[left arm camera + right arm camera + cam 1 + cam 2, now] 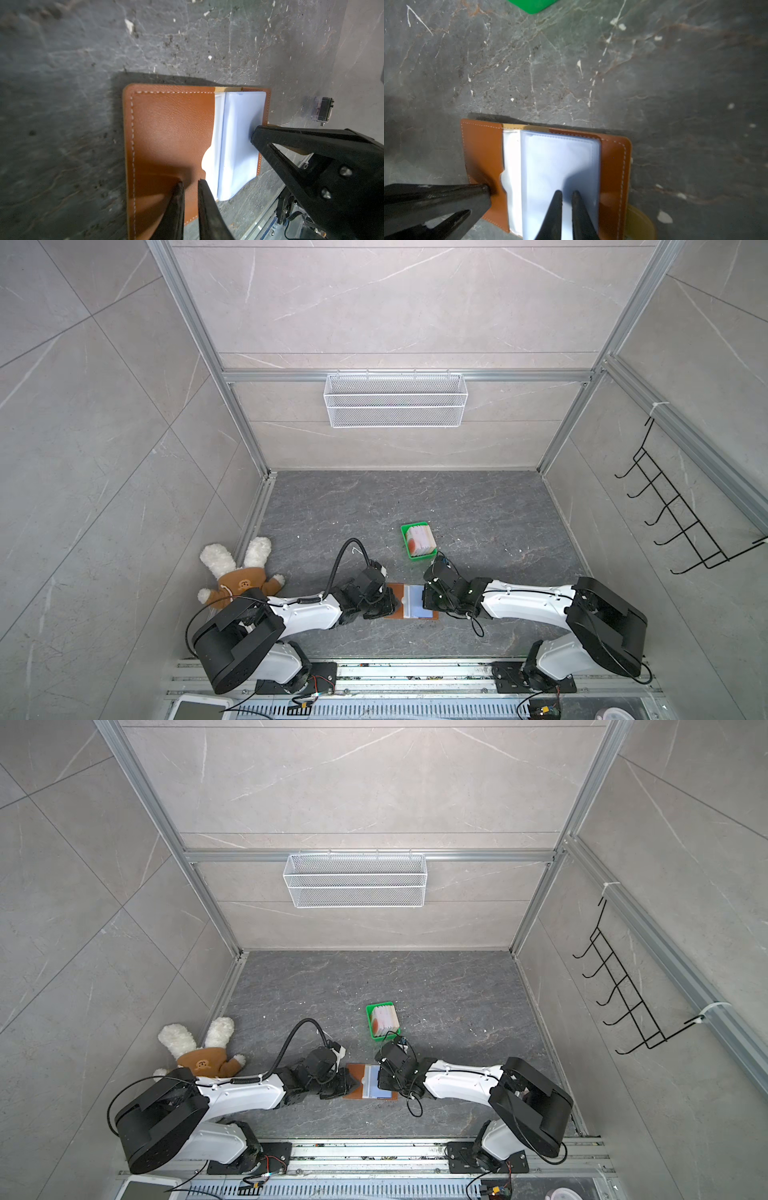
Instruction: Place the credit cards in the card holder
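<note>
Left gripper [190, 184], right gripper [566, 194] nearly closed, pressing open card holder [411, 600]; credit cards [420, 542] in green tray [406, 529] beyond.

Low in the frame's centre the open card holder [358, 1081] lies flat on the counter [457, 986], with the left tool [347, 1085] at its left edge and the right tool [380, 1080] at its right. Just above, cards [384, 1022] stand in a green tray [371, 1011]. A plush toy [199, 1052] lies at left.

We see the holder [399, 600] open flat; behind it, slightly right, the cards [420, 542] stand in the tray [406, 529].
</note>
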Controlling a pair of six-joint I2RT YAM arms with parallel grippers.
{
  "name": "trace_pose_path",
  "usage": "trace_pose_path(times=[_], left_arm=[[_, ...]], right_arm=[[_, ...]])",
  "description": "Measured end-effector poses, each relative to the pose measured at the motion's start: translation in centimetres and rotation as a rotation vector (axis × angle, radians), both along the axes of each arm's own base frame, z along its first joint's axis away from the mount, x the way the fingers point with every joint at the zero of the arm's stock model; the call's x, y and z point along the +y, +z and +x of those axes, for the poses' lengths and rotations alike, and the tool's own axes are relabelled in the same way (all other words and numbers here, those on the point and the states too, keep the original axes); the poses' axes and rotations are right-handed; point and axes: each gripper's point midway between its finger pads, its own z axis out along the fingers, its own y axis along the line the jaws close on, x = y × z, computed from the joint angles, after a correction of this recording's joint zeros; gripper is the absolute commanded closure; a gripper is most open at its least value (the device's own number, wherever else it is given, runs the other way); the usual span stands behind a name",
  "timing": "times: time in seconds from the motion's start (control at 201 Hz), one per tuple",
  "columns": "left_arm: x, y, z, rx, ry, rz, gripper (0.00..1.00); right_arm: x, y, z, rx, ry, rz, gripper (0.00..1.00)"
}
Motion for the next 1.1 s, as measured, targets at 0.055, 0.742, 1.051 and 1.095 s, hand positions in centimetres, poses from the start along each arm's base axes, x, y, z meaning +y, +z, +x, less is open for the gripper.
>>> trace_pose_path(times=[0.055, 0.742, 1.051, 1.095], left_arm=[[0.0, -0.1, 0.0, 0.001, 0.004, -0.011, 0.83], [-0.5, 1.5, 0.2, -0.006, 0.028, -0.075, 0.83], [-1.2, 3.3, 1.9, -0.038, 0.013, -0.105, 0.83], [-1.0, 2.9, 1.9, -0.031, 0.013, -0.096, 0.83]], right_arm=[[-0.1, 0.0, 0.1, -0.007, -0.005, -0.005, 0.85], [0.8, 4.1, -0.4, -0.114, 0.070, 0.043, 0.89], [0.9, 2.6, -0.9, -0.076, 0.080, 0.014, 0.88], [0.9, 2.3, -0.9, -0.067, 0.081, 0.006, 0.88]])
